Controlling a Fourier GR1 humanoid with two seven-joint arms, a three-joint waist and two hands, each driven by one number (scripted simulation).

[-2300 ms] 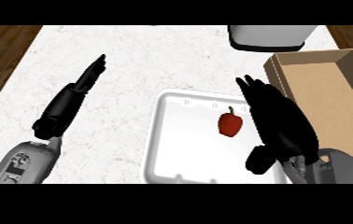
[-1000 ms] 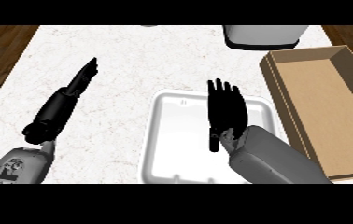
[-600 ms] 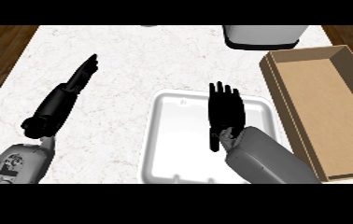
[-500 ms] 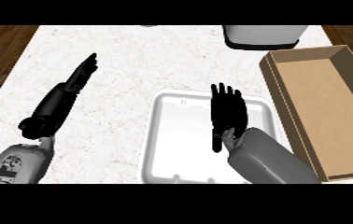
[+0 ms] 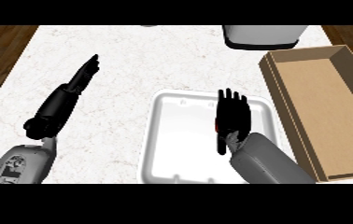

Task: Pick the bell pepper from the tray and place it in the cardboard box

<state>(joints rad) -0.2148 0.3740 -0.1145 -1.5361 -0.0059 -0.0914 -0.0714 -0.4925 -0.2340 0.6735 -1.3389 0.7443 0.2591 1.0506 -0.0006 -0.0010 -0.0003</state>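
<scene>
The white tray (image 5: 172,139) lies on the marble counter near its front edge. My right hand (image 5: 233,115) hovers flat over the tray's right half, open, fingers straight and pointing away from me. Only a thin red sliver of the bell pepper (image 5: 216,124) peeks out at the hand's left edge; the rest is hidden under the palm. The open cardboard box (image 5: 324,111) stands just right of the tray, with nothing visible inside. My left hand (image 5: 81,76) rests open on the counter at the left, apart from the tray.
A white container with a dark base (image 5: 265,35) stands at the counter's back, behind the box. Dark wooden floor shows past the counter's left (image 5: 14,41) and right back corners. Bare marble lies between my left arm and the tray.
My right hand has swung from the tray's right side to over the pepper, covering it, and has drawn slightly nearer to me. The left arm has barely shifted.
</scene>
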